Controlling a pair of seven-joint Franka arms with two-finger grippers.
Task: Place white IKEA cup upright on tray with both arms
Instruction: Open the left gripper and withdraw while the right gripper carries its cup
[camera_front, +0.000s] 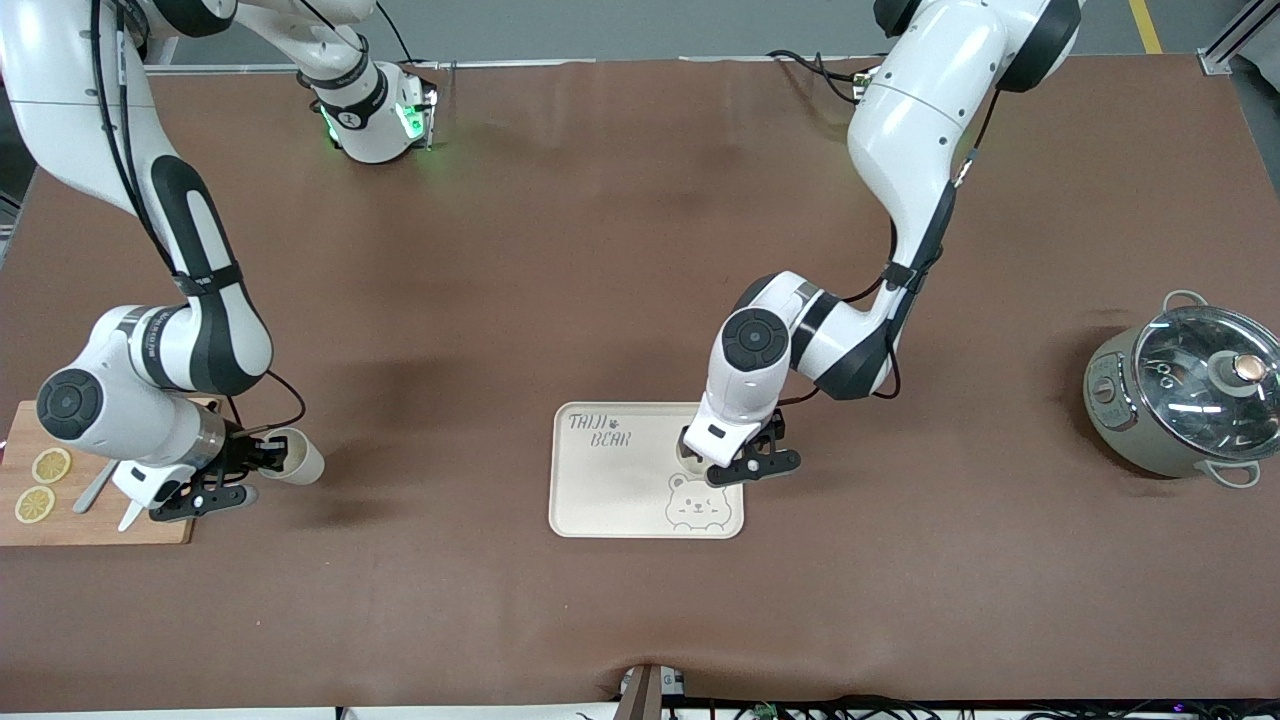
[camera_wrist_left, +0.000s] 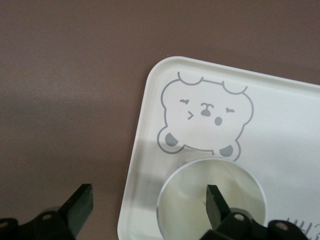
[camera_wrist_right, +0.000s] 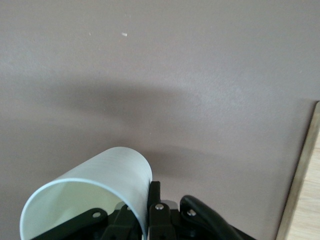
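Note:
A white cup (camera_front: 690, 455) stands upright on the cream "TAIJI BEAR" tray (camera_front: 610, 490), beside the bear drawing. My left gripper (camera_front: 735, 462) is open over it. In the left wrist view one finger (camera_wrist_left: 216, 202) is inside the cup (camera_wrist_left: 190, 200), and the other (camera_wrist_left: 80, 206) is over the table past the tray's edge (camera_wrist_left: 142, 150); the left gripper (camera_wrist_left: 147, 200) straddles the cup's wall. My right gripper (camera_front: 262, 455) is shut on the wall of a second white cup (camera_front: 298, 457), held tilted on its side over the table beside the cutting board. The right wrist view shows that gripper (camera_wrist_right: 146, 194) pinching the cup (camera_wrist_right: 115, 170).
A wooden cutting board (camera_front: 100, 520) with two lemon slices (camera_front: 50, 465) lies at the right arm's end of the table; its edge shows in the right wrist view (camera_wrist_right: 305, 190). A grey pot with a glass lid (camera_front: 1185, 395) stands at the left arm's end.

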